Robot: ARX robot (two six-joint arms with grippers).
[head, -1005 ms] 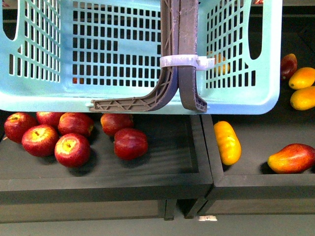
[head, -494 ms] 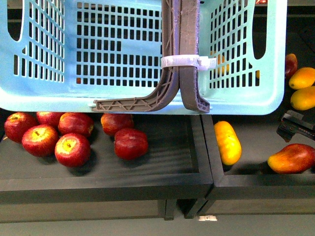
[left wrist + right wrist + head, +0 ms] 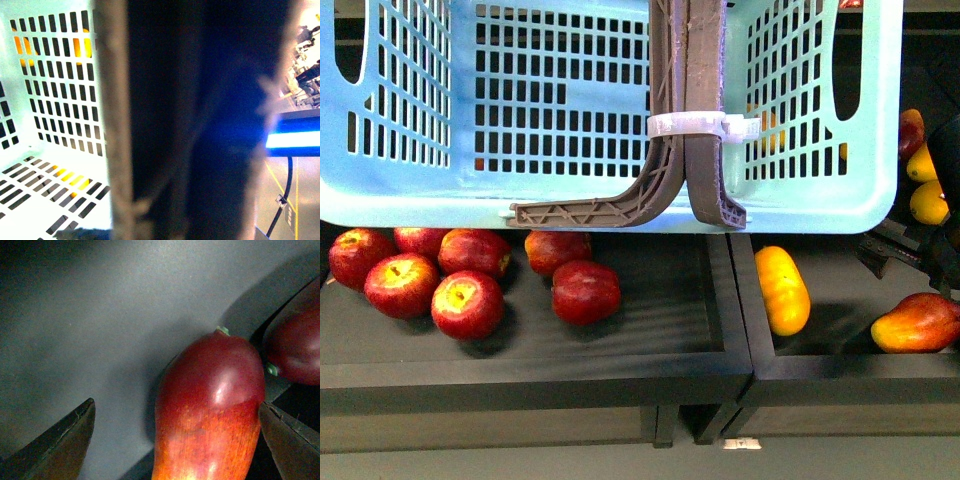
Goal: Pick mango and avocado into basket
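Basket [image 3: 410, 205]: light teal, its walls pierced by a regular grid of rectangular slots. Handles [image 3: 703, 60]: dull brown, bound by a white zip tie [image 3: 695, 126]. Mango [image 3: 918, 323]: dark red at the stem end, grading to orange-yellow, with a small green stem nub. Apples [image 3: 467, 304]: red with yellowish hollows. Neighbouring mango [image 3: 782, 289]: plain yellow-orange. Trays [image 3: 620, 372]: matt black.

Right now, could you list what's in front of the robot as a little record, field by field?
Basket: light teal, slotted, brown handles zip-tied together
Mango: red-orange, lying in the right tray
Right gripper: open, one finger each side of the mango
Apples: red, in the left tray
Yellow mango: left end of right tray
Avocado: not seen
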